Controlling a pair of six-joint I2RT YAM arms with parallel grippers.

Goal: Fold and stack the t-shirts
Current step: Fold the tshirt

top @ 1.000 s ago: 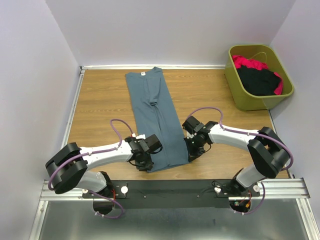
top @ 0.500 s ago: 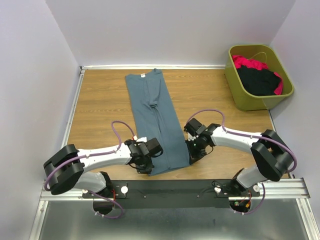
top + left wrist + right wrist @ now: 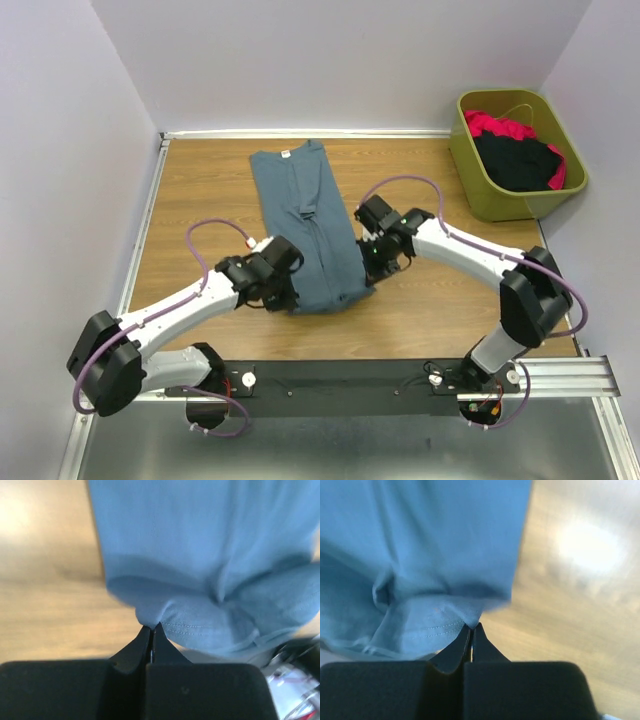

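Observation:
The slate-blue t-shirt (image 3: 305, 215) lies as a long narrow strip on the wooden table, neck label at the far end. My left gripper (image 3: 283, 285) is shut on its near left hem corner (image 3: 150, 620). My right gripper (image 3: 372, 262) is shut on its near right hem corner (image 3: 470, 620). Both corners are lifted, so the near end curls up and over toward the far end. The black t-shirt (image 3: 515, 160) and red-pink t-shirt (image 3: 495, 125) lie in the bin.
The olive-green bin (image 3: 500, 205) stands at the far right of the table. Bare wood lies left (image 3: 195, 200) and right (image 3: 410, 170) of the blue shirt. Grey walls close the far and side edges.
Both grippers have moved away from the near edge toward the far end, carrying the shirt's hem with them. The near end of the shirt has lifted and shortened.

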